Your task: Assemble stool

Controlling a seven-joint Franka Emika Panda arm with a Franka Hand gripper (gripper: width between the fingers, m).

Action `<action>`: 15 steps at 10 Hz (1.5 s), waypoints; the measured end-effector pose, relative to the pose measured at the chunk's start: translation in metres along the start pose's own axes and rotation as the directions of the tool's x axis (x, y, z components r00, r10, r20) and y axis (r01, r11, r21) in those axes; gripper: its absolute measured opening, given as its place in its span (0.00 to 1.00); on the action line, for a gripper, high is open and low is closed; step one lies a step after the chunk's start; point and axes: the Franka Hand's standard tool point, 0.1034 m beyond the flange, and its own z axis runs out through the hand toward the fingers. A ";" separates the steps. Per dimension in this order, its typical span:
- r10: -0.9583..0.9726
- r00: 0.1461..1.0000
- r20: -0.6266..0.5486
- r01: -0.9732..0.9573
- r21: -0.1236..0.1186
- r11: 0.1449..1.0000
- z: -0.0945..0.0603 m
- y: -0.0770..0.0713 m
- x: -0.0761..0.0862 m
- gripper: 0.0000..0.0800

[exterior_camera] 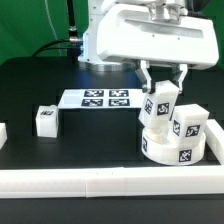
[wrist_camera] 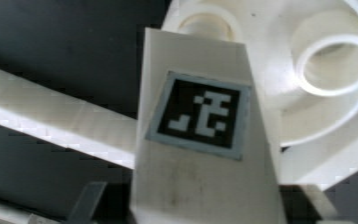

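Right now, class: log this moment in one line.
gripper: shut on held leg | held leg: over seat | second leg: standing on seat | third leg: loose on table

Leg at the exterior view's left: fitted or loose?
Loose: the leg sits alone on the table, apart from the seat.

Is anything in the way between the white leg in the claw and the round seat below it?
Nothing visible. The claw grips the leg right over the seat, whose open socket shows in the wrist view. A second leg stands on the seat toward the exterior view's right, not underneath.
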 end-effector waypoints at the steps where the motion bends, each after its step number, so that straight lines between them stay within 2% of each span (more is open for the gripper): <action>1: -0.001 1.000 -0.008 0.001 -0.007 1.000 0.002 0.001 -0.003 0.41; 2: 0.000 0.999 -0.036 0.000 -0.021 1.000 0.002 0.003 -0.006 0.41; 3: 0.009 0.999 -0.038 -0.010 -0.025 1.000 0.002 0.007 -0.010 0.41; 4: 0.015 1.000 0.003 -0.015 -0.007 1.000 0.002 0.006 -0.009 0.41; 5: 0.015 1.000 0.008 -0.015 -0.005 1.000 0.003 0.006 -0.010 0.60; 6: 0.015 1.000 0.013 -0.015 -0.004 1.000 0.004 0.005 -0.011 0.60; 7: 0.016 0.999 0.029 -0.016 0.002 1.000 0.004 0.006 -0.012 0.74; 9: 0.056 0.994 0.096 -0.059 0.026 0.998 -0.012 0.025 -0.003 0.74; 10: 0.066 0.989 0.131 -0.072 0.041 0.997 -0.016 0.027 0.000 0.81; 11: 0.073 0.981 0.181 -0.085 0.063 0.994 -0.021 0.031 0.004 0.81; 12: 0.062 0.974 0.218 -0.082 0.083 0.993 -0.028 0.041 0.011 0.81; 13: 0.061 0.975 0.214 -0.080 0.080 0.994 -0.029 0.049 0.016 0.81; 15: 0.055 0.974 0.221 -0.075 0.084 0.994 -0.027 0.044 0.012 0.81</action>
